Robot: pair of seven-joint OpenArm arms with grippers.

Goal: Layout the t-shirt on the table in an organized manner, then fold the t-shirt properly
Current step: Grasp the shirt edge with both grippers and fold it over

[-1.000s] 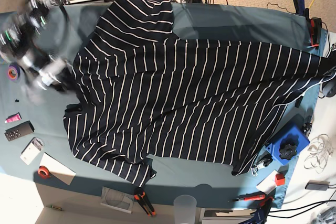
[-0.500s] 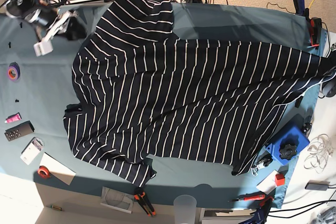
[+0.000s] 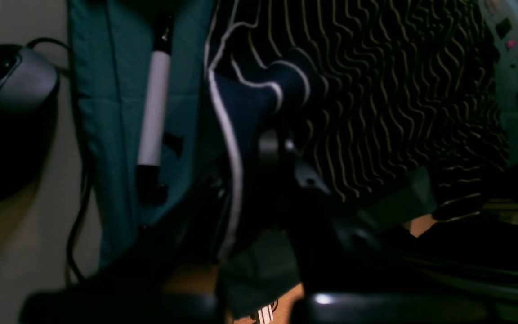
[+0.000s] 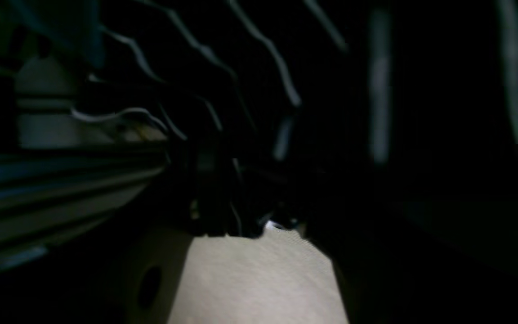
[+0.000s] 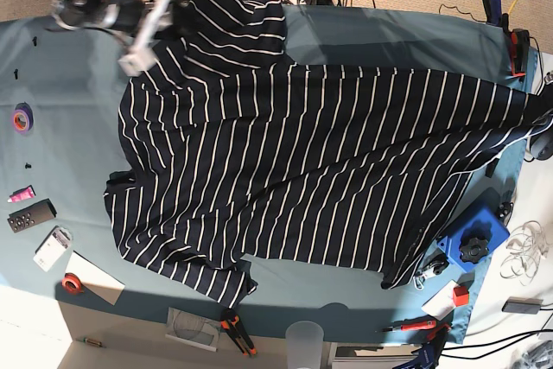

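The t-shirt (image 5: 320, 162), dark with thin white stripes, lies spread across the teal table (image 5: 78, 127), with one sleeve (image 5: 229, 28) at the top. My right gripper (image 5: 175, 11) is at that sleeve's left edge, motion-blurred; the right wrist view is almost black, with striped cloth (image 4: 263, 81) close to the lens, and its jaws show as dark shapes, apart. My left gripper (image 3: 263, 148) is shut on a bunched fold of the t-shirt (image 3: 250, 99) at the table's right edge, where the cloth is drawn to a point (image 5: 536, 105).
A purple tape roll (image 5: 22, 117), a remote (image 5: 31, 215) and red tape (image 5: 73, 283) lie at the left. A blue box (image 5: 473, 239), a cup (image 5: 304, 339) and pliers (image 5: 238, 334) are at the bottom. A mouse (image 3: 16, 81) and a white pen (image 3: 153, 112) lie beside the left gripper.
My right arm has swung from the table's left side up and then right, to the sleeve at the top. The t-shirt and the left arm have not visibly moved.
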